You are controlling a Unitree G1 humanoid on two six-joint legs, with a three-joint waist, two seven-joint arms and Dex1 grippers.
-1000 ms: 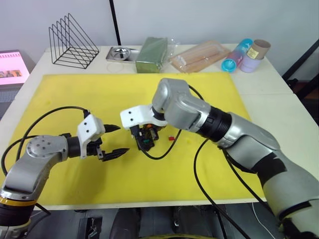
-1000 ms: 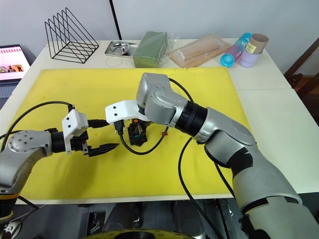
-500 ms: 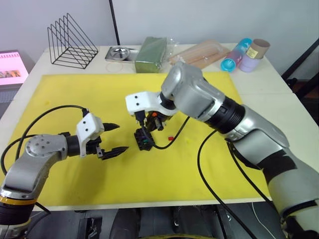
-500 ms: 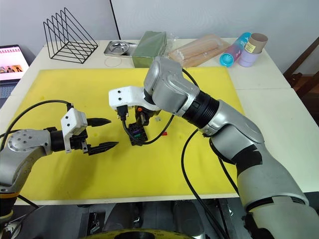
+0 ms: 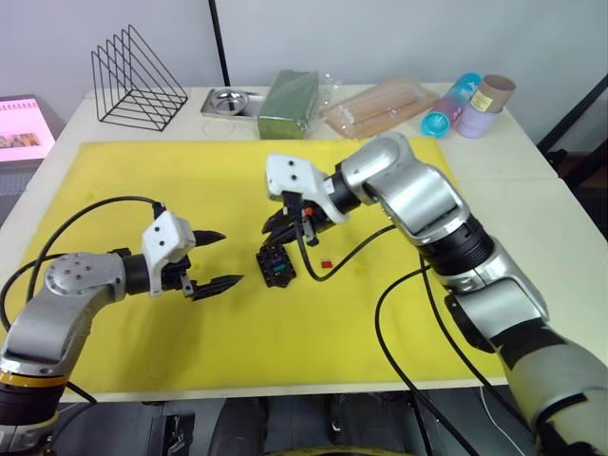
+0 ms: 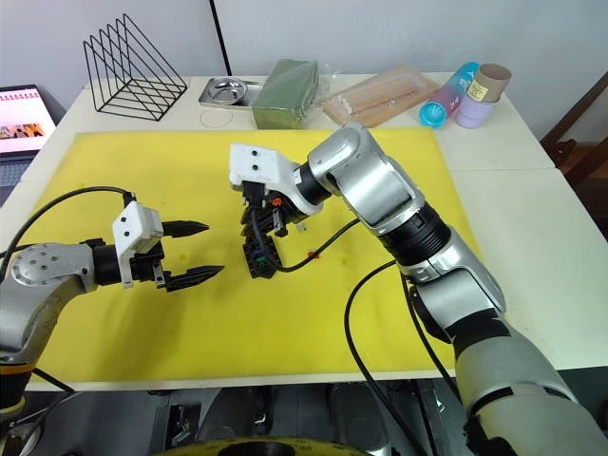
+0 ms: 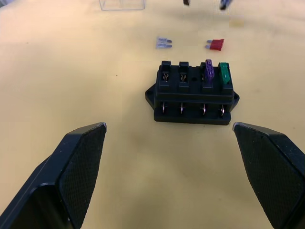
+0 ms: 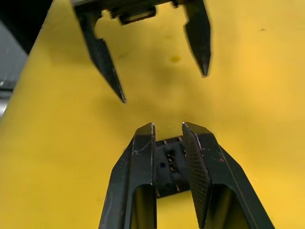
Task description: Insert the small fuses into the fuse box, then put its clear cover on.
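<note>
Left wrist view frames the fuse box on the yellow mat, a purple fuse and a green fuse seated in two neighbouring slots at one end, the other two top slots bare. Just beyond the box lie a red fuse and a pale greyish fuse, loose and apart from each other; farther off sits the clear cover.

Each loose fuse looks feather-light, stiff and slick, likely to skid or flip if nudged; the best hold is probably a pinch across the flat sides of the plastic head, blades pointing down. The box looks rigid but light enough to slide under a push.

Head views show the left gripper with fingers spread wide and empty, beside the box near the mat's middle, and the right gripper just above the box. Right wrist view shows the right fingers parted by a narrow gap with nothing between them, box below. Only the left wrist view resolves which slots are filled; the head views add a wire rack and green packet at the table's far edge.
</note>
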